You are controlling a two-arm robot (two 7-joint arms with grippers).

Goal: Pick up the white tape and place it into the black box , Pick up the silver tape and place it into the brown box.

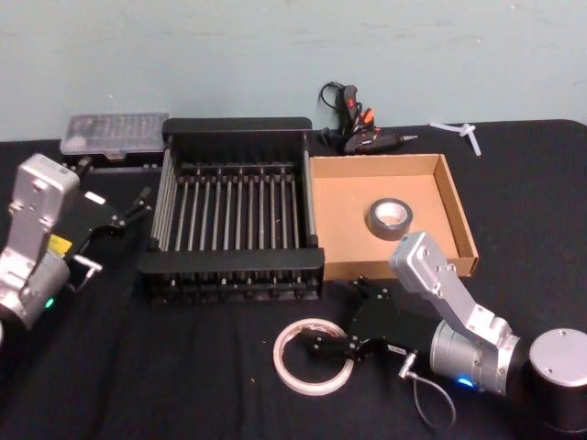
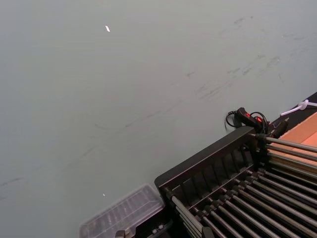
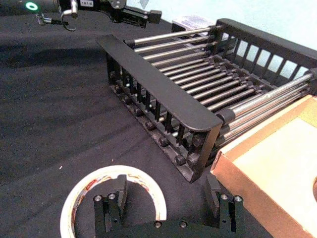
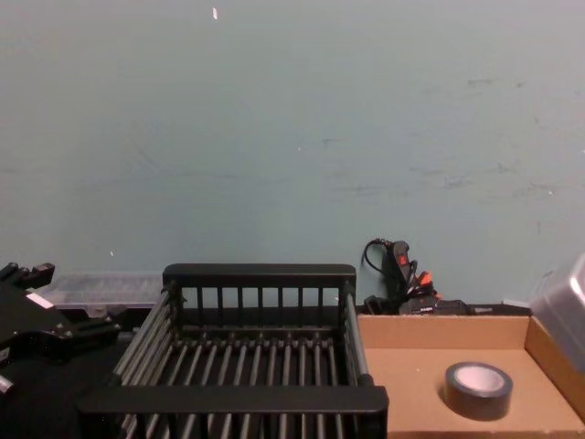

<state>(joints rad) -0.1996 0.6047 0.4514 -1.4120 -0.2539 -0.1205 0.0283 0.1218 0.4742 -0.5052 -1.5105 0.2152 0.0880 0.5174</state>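
The white tape (image 1: 282, 362) lies flat on the black table in front of the black box (image 1: 238, 128). My right gripper (image 1: 339, 316) is open and low over it. In the right wrist view one finger (image 3: 111, 203) sits over the ring's hole and the other (image 3: 223, 203) stands outside, near the brown box's corner, so the white tape's (image 3: 74, 203) near rim lies between them. The silver tape (image 1: 391, 218) rests on the floor of the brown box (image 1: 463, 220), seen also in the chest view (image 4: 478, 389). My left gripper (image 1: 138, 206) hangs open to the left of the black box, holding nothing.
A clear plastic case (image 1: 115, 133) lies behind the black box's left corner. A glue gun with its cord (image 1: 353, 124) lies behind the brown box, and a white plastic piece (image 1: 459, 130) sits at the far right. The black box and brown box stand side by side, touching.
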